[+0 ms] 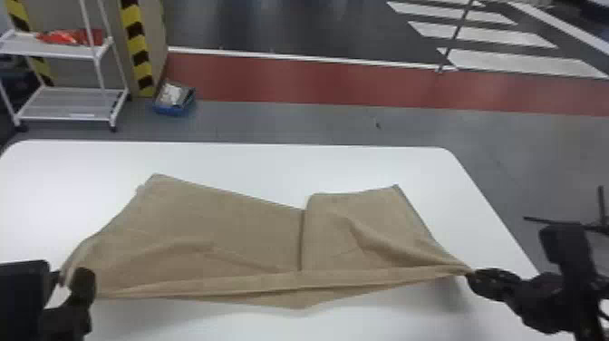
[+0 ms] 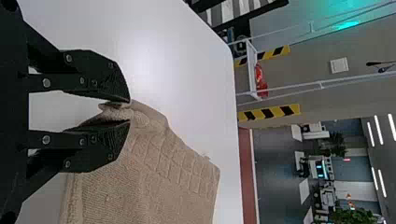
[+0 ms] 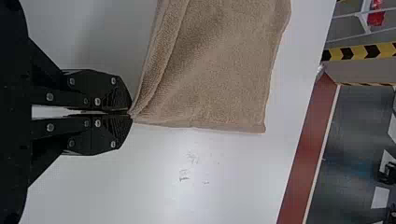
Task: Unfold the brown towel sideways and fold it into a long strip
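Past the far left corner of the white bench stands a white rack, a red item on its shelf. A blue bin sits near a striped pillar, before a red floor band.

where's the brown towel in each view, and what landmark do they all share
Head view: the brown towel, low centre, across the white table.
Left wrist view: one end pinched in the left gripper.
Right wrist view: the other end pinched in the right gripper.
Shared landmark: red floor strip beyond the table.
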`<act>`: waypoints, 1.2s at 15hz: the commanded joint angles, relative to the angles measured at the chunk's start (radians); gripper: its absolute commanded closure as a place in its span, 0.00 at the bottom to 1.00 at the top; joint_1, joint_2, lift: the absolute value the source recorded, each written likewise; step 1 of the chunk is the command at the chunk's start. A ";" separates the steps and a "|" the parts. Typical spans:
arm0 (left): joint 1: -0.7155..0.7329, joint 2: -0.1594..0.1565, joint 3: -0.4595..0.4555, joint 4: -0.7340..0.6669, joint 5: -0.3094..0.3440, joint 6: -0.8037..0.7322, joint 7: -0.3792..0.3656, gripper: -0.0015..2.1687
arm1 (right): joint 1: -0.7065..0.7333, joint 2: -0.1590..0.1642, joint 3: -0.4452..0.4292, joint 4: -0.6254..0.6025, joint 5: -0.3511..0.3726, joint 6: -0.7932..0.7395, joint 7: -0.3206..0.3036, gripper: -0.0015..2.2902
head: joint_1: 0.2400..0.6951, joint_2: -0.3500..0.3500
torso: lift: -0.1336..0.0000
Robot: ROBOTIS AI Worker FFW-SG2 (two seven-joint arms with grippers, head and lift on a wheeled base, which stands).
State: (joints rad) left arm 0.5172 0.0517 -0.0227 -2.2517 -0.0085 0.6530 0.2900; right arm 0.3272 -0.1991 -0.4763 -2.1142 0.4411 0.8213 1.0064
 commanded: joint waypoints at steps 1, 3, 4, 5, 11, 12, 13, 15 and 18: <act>0.026 0.008 0.010 -0.048 -0.001 0.000 -0.006 0.01 | 0.021 0.001 -0.010 -0.029 0.007 -0.015 0.000 0.00 | 1.00 0.21 | 0.10; 0.040 0.010 0.040 -0.075 -0.001 0.000 -0.038 0.01 | 0.027 0.001 -0.016 -0.052 0.013 -0.049 0.000 0.00 | 1.00 0.20 | 0.10; 0.046 0.010 0.058 -0.081 -0.010 0.000 -0.066 0.01 | 0.038 0.001 -0.016 -0.067 0.034 -0.083 0.005 0.02 | 1.00 0.21 | 0.10; 0.052 0.011 0.069 -0.083 -0.038 0.000 -0.100 0.01 | 0.053 0.001 -0.016 -0.079 0.061 -0.126 0.017 0.02 | 1.00 0.21 | 0.10; 0.087 0.060 0.110 -0.049 -0.295 -0.086 -0.497 0.07 | 0.133 -0.057 -0.051 -0.070 0.180 -0.346 0.064 0.03 | 1.00 0.19 | 0.10; 0.086 0.069 0.110 -0.045 -0.297 -0.086 -0.511 0.07 | 0.139 -0.076 -0.042 -0.064 0.211 -0.346 0.087 0.04 | 1.00 0.18 | 0.10; 0.086 0.073 0.110 -0.040 -0.298 -0.086 -0.526 0.07 | 0.141 -0.099 -0.031 -0.052 0.235 -0.359 0.100 0.04 | 1.00 0.16 | 0.10; 0.080 0.079 0.110 -0.031 -0.297 -0.086 -0.539 0.07 | 0.139 -0.143 0.008 -0.007 0.303 -0.374 0.107 0.07 | 1.00 0.15 | 0.10; 0.037 0.080 0.090 0.003 -0.295 -0.089 -0.549 0.07 | 0.133 -0.161 0.025 0.028 0.346 -0.371 0.179 0.12 | 1.00 0.12 | 0.10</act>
State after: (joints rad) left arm 0.5754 0.1308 0.0776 -2.2637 -0.3054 0.5645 -0.2552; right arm 0.4622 -0.3547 -0.4584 -2.1010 0.7669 0.4500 1.1685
